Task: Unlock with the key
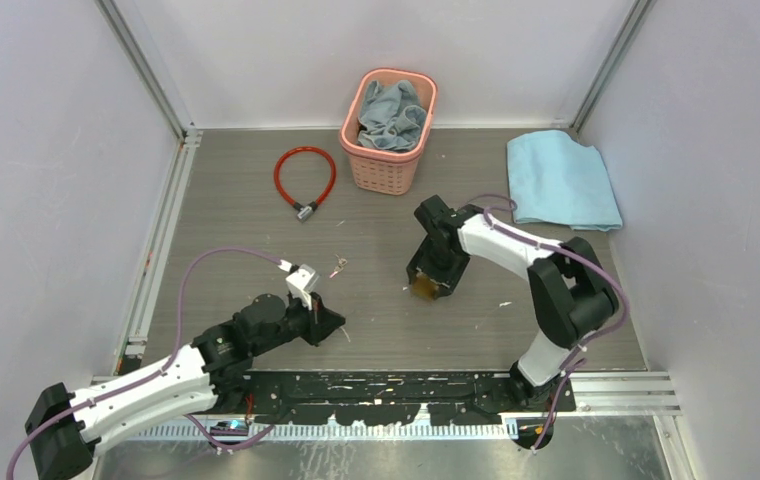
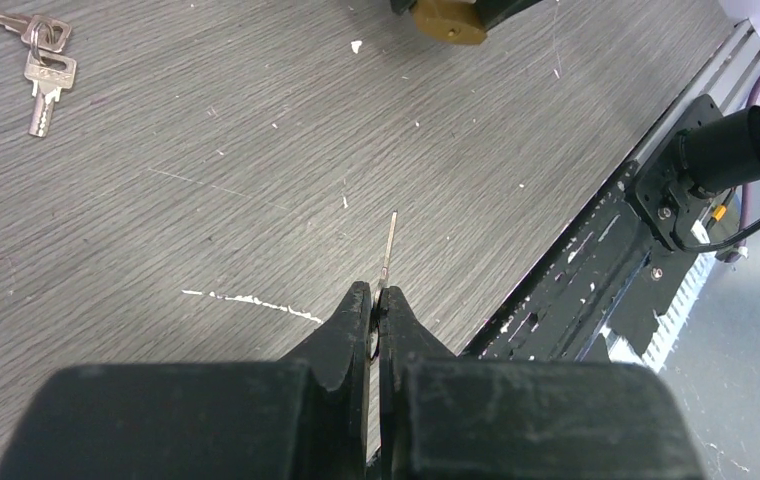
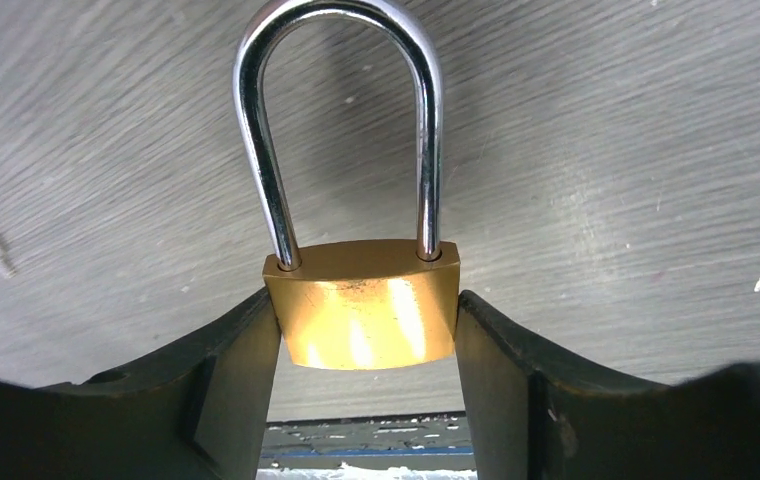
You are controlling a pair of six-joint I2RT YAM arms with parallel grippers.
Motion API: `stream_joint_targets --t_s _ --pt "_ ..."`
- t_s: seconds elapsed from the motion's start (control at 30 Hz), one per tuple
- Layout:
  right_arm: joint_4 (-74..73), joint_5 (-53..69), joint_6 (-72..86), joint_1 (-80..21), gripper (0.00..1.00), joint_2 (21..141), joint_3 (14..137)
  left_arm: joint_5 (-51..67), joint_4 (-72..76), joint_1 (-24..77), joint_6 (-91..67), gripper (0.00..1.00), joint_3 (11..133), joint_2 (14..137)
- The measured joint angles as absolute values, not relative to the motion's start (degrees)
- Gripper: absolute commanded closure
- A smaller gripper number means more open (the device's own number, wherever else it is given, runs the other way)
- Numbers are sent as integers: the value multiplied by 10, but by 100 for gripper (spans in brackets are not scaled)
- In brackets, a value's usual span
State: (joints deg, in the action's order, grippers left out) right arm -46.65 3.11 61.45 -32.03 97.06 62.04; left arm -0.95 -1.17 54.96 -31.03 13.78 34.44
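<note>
My left jaws are pinched almost shut on the key (image 2: pixel 388 245), its thin blade poking out past the tips. My right jaws clamp the brass padlock (image 3: pixel 366 305) by its sides, with both shackle (image 3: pixel 336 110) legs seated. The padlock sits ahead of my left jaws, well apart. My left arm reaches low over the counter (image 1: pixel 246 220). My right arm is bent, wrist pointing down.

Padlock (image 3: pixel 366 310) — gold w/ silver shackle (image 3: pixel 428 150)

From the key (image 2: pixel 388 245) in the left gripper (image 2: pixel 376 300) to the padlock (image 3: pixel 361 310) in the right gripper (image 3: pixel 366 345), the table (image 1: pixel 381 325) is bare and the way is free. Only a bunch of keys (image 1: pixel 338 267) lies near, on the far side of this path. The cable lock (image 1: pixel 304 180), laundry basket (image 1: pixel 386 172) and blue cloth (image 1: pixel 561 180) are well apart, at the back.
</note>
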Motion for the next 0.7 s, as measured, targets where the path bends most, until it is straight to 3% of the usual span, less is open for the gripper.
stream_joint_targets --t_s 0.43,0.7 --pt "-446 17 653 -320 99 812 591 -8 -10 550 -322 100 171 352" --pt "-369 31 685 -313 99 694 509 -8 -3 550 -328 100 189 368"
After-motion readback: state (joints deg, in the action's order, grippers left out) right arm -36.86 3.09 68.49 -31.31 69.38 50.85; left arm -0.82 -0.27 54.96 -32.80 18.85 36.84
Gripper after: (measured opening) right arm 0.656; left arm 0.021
